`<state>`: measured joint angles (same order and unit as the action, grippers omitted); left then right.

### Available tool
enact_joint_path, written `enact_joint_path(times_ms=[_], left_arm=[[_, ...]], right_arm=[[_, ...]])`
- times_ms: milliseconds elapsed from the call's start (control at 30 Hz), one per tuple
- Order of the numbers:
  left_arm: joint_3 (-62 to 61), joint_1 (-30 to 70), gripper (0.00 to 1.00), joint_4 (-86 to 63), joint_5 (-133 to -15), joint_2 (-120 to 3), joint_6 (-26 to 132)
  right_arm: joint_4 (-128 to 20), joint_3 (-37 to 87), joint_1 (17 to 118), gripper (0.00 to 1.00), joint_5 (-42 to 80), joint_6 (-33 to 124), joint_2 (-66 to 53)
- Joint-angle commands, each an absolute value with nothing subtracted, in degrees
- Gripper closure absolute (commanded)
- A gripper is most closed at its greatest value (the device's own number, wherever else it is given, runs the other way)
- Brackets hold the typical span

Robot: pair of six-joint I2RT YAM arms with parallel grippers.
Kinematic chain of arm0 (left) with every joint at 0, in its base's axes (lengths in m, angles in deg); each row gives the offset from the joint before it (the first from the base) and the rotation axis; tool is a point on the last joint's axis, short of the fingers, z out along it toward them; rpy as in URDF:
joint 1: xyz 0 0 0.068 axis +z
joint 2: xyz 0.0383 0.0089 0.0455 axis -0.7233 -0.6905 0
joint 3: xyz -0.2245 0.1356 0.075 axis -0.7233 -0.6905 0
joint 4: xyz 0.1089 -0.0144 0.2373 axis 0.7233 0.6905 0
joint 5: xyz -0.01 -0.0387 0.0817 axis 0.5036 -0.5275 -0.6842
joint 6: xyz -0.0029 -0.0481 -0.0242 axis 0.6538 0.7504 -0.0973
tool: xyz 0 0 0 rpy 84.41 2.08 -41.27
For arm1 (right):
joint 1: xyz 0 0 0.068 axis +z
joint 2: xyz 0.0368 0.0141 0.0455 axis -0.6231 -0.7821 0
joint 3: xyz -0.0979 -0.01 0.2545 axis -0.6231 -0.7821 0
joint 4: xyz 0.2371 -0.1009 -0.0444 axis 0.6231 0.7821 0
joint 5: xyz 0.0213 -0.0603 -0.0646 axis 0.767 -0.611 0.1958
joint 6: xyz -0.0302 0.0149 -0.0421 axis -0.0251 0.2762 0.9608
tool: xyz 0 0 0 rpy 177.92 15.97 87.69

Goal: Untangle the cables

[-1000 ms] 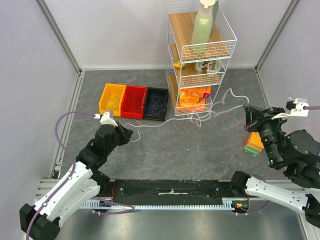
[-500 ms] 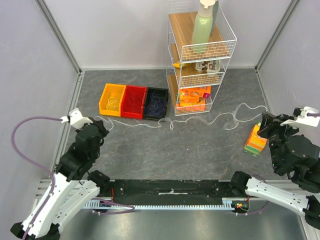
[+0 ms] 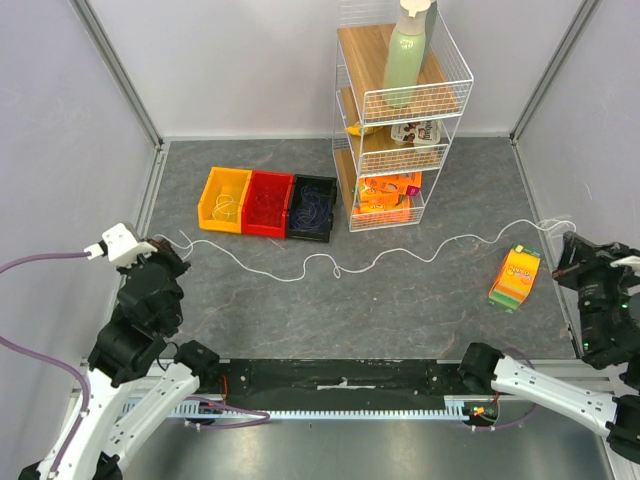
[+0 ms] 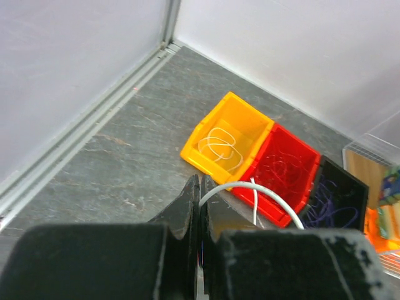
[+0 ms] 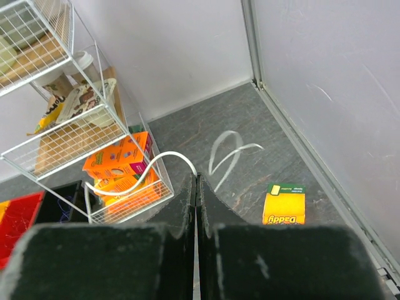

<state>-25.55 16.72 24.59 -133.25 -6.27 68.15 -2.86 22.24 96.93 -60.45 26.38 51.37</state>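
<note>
Grey tabletop [image 3: 400, 310], walled cell.

Top view: one white cable [image 3: 240, 260] runs in shallow waves from the left fingers [image 3: 166, 251] across to the right fingers [image 3: 578, 252]. It crosses itself near the left fingers. It passes on the near side of the yellow bin [image 3: 215, 224], red bin [image 3: 265, 231], black bin [image 3: 308, 236] and wire rack [image 3: 358, 50]. An orange box [image 3: 515, 278] sits near the right fingers.

Left wrist: left fingers are pressed together on the cable end, and the cable arcs out just right of the tips. Ahead of the tips, the yellow bin holds white loops, the red bin red wire and the black bin purplish wire.

Right wrist: right fingers are closed on the other end, and the cable leaves the tips leftward toward the rack. A slack loop lies just ahead of the tips, with the box ahead-right.

Handling, my read: very light and limp, with no real spring. The jacket looks smooth, so it could slide through a pinch under tension. Best hold is near each end, as now. Keep the sag off the rack feet, which are a snag risk.
</note>
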Motion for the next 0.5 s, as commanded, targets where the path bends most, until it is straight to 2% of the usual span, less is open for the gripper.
enact_joint_path(times_ms=[0, 233, 467], left_arm=[[-22.1, 16.9, 0.98, 20.6, -140.4, -5.6, 59.8], [-22.8, 16.8, 0.98, 15.9, -140.2, -3.7, 55.7], [-22.3, 16.9, 0.98, 11.4, -145.0, -3.0, 46.7]], right_arm=[[-1.2, 27.3, 97.0, 1.0, -62.7, 26.9, 53.7], [-1.5, 24.9, 97.1, 1.0, -59.2, 27.8, 53.8], [-1.1, 29.3, 97.1, 1.0, -63.0, 31.0, 55.7]])
